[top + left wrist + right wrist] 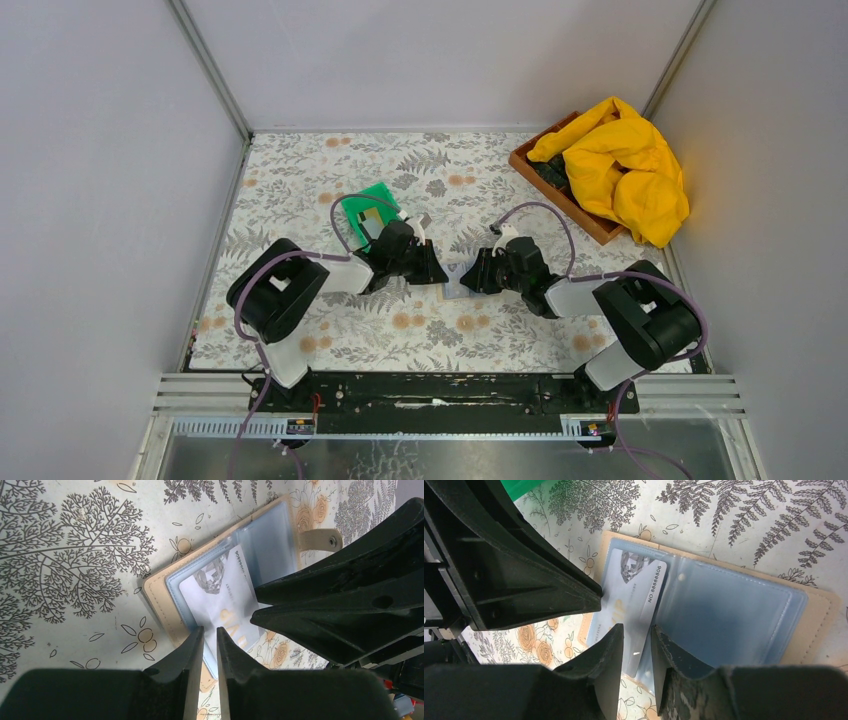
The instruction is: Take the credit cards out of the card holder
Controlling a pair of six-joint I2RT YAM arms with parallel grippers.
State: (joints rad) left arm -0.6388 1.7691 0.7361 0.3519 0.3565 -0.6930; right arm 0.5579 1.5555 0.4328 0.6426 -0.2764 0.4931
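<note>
Floral-print worktop (300, 190), both arms reaching in to its middle.

Left claw (209, 647): jaws narrow, only a slit between them. The tips are down at the near edge of the card holder (734, 615), over one end of a pale card (644, 592). Cannot tell whether they pinch anything.

Right claw (636, 647): jaws apart with a clear gap. The tips are just over the same card, which shows flat through the gap and is not clamped.

The two claws face each other tip to tip, close together over the holder.

Card: pale grey-white, with a printed number, gold lettering and a diamond figure. It lies slanted, inside the clear pocket on one panel.

Card holder: open flat on the worktop, tan outside, blue-grey lining in two panels. The other panel looks bare, and the closing tab (320, 539) sticks out at its far side.

Green bin (378, 203) sits just behind the left claw. Wooden tray (560, 195) is in the far right corner, well apart, with a yellow cloth (625, 165) heaped over it.
</note>
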